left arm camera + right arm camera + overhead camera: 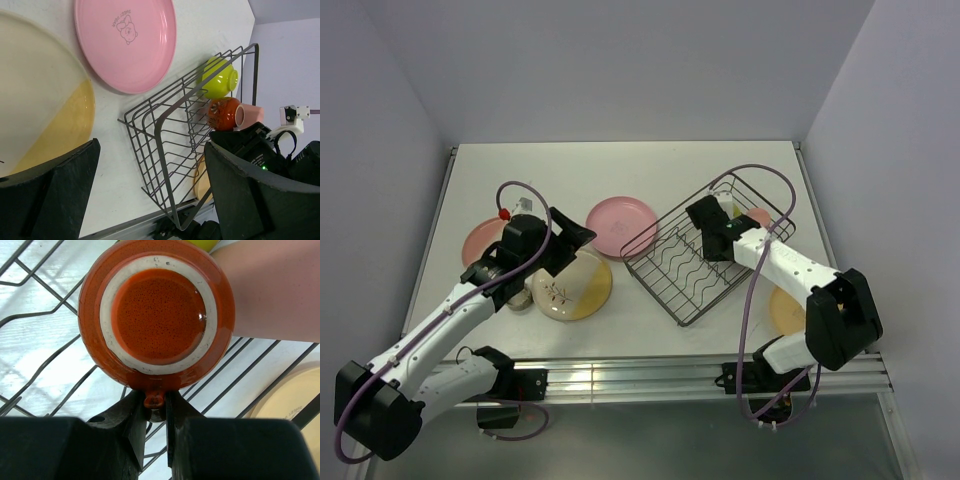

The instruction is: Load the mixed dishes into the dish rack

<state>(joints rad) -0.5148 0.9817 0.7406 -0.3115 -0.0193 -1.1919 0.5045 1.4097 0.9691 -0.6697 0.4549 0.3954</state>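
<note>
Right wrist view looks straight at the round base of the dark red-brown mug [157, 315], which is turned upside down. The right jaws are nearly closed and pinch the mug's small handle between them. Thin wires of the dish rack [656, 290] cross behind the mug, but whether the mug touches them cannot be told. A salmon cup [275, 290] lies right against the mug, and a sliver of the lime-green bowl [200, 244] shows past them. From above, the right arm [790, 270] reaches over the rack to its far right corner, and the rack sits at an angle on the white worktop [650, 165]. The left wrist view has the bowl, mug and cup bunched at that same far corner; whether the bowl and cup are inside or just outside the wires cannot be told. The left jaws stand wide open and hold nothing. They hang over the far edge of the cream-yellow plate [570, 285], which has a twig pattern, and point toward the rack. The pink plate [125, 42] lies flat on the worktop between that plate and the rack, just beside the rack's left corner. A salmon-pink plate [480, 240] lies partly under the left arm [450, 320]. Another cream plate [782, 310] lies by the right arm.
</note>
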